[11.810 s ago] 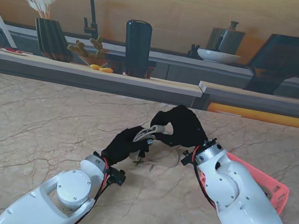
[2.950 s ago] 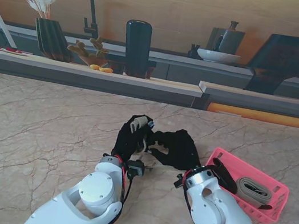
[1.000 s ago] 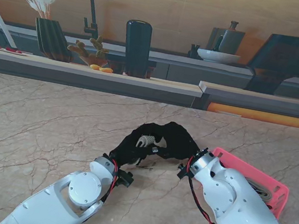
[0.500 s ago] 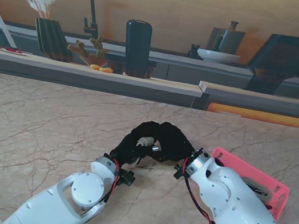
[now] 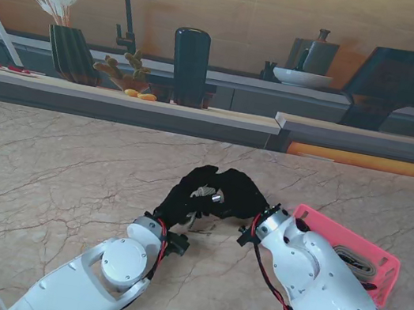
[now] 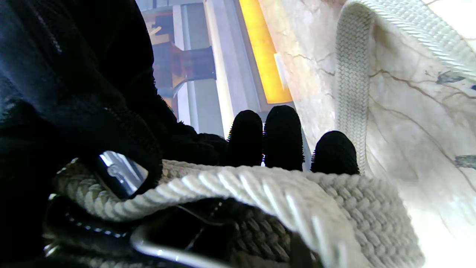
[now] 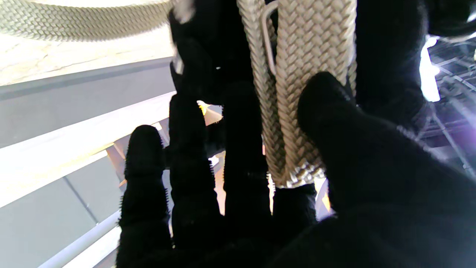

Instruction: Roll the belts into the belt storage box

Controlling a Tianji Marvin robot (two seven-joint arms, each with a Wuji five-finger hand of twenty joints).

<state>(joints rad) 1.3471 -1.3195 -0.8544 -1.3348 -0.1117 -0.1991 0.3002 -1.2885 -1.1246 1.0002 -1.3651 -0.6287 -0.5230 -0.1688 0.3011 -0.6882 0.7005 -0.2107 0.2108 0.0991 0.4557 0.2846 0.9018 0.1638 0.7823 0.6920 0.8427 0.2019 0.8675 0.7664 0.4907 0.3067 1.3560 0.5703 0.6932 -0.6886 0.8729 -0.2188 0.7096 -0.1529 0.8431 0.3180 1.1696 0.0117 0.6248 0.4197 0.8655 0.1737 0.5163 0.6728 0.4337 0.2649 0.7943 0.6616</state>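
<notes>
Both black-gloved hands meet over the middle of the table. My left hand [image 5: 180,198] and right hand [image 5: 238,194] are each shut on a beige braided belt [image 5: 202,194] with a metal buckle. In the left wrist view the belt [image 6: 260,193] lies across my palm, and a loose length runs off over the marble. In the right wrist view my thumb presses the doubled belt [image 7: 297,111] against my fingers [image 7: 241,156]. The pink belt storage box [image 5: 380,266] sits to the right, behind my right forearm, holding a rolled grey belt [image 5: 355,260].
The marble table [image 5: 51,176] stretches to the left and far side. Beyond its far edge runs a counter with a vase of pampas grass [image 5: 69,50], a black cylinder [image 5: 189,66] and a bowl [image 5: 301,78].
Over the last second the right hand has slid left and opened slightly with the left hand around the belt. Three seconds ago the hands were already together and the box was less covered.
</notes>
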